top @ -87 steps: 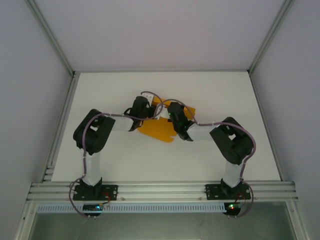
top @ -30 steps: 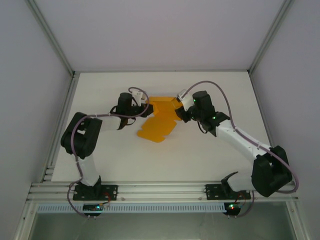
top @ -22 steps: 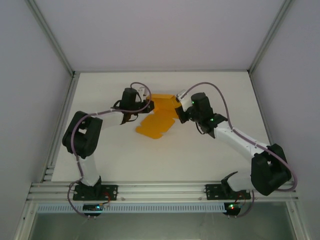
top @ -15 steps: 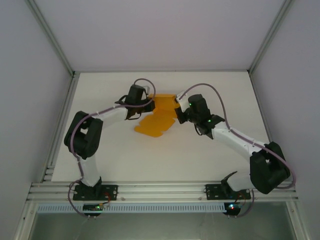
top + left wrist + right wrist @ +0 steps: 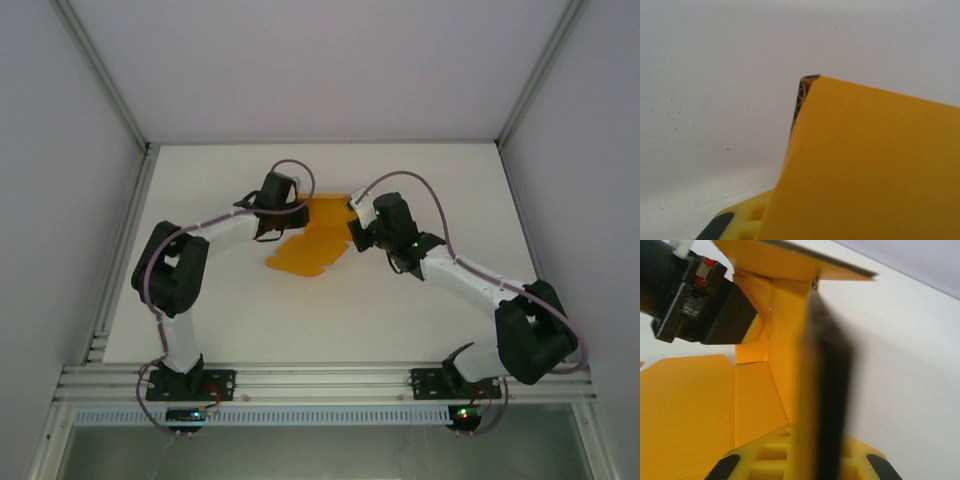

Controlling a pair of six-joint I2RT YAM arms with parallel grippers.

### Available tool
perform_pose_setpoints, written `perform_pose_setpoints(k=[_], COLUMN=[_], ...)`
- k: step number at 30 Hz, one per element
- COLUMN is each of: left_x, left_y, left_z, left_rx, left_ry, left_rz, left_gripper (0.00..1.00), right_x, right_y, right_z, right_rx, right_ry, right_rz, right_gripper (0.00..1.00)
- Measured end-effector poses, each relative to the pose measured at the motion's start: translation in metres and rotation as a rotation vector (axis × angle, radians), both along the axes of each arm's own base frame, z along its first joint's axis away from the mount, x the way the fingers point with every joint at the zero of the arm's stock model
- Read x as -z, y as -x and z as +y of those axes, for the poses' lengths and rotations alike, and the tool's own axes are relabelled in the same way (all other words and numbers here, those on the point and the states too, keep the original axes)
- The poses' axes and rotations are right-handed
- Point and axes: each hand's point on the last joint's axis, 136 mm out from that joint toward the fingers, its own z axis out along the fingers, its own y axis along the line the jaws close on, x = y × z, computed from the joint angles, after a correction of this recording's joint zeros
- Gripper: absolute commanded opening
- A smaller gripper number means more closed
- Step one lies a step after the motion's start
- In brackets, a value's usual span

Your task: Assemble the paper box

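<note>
White table (image 5: 450, 180) carries one paper box (image 5: 305, 255), a partly folded orange-yellow sheet lying toward the far side between two arms. Right fingers (image 5: 832, 390) are clamped on an upright wall at its right edge. Left fingers (image 5: 800, 100) meet a raised flap at its far left; whether they pinch it I cannot tell. Wall-raising seems in hand; next, these panels likely need squaring together.
</note>
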Motion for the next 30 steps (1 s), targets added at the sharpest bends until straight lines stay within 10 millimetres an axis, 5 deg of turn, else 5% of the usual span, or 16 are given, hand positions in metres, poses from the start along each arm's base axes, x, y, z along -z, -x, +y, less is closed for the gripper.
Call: perform_pose_setpoints(k=[6, 18, 30], left_x=[0.026, 0.029, 0.026], left_y=[0.012, 0.008, 0.002], left_z=[0.01, 0.021, 0.02], left_rx=[0.034, 0.089, 0.122], left_ry=[-0.016, 0.09, 0.178], left_rz=[0.006, -0.071, -0.111], left_gripper=[0.2, 0.42, 0.41], right_x=[0.023, 0.026, 0.027], right_y=[0.017, 0.025, 0.026], right_z=[0.012, 0.023, 0.022], right_rx=[-0.105, -0.189, -0.207], right_ry=[0.007, -0.017, -0.031], right_rz=[0.015, -0.005, 0.009], right_gripper=[0.0, 0.0, 0.0])
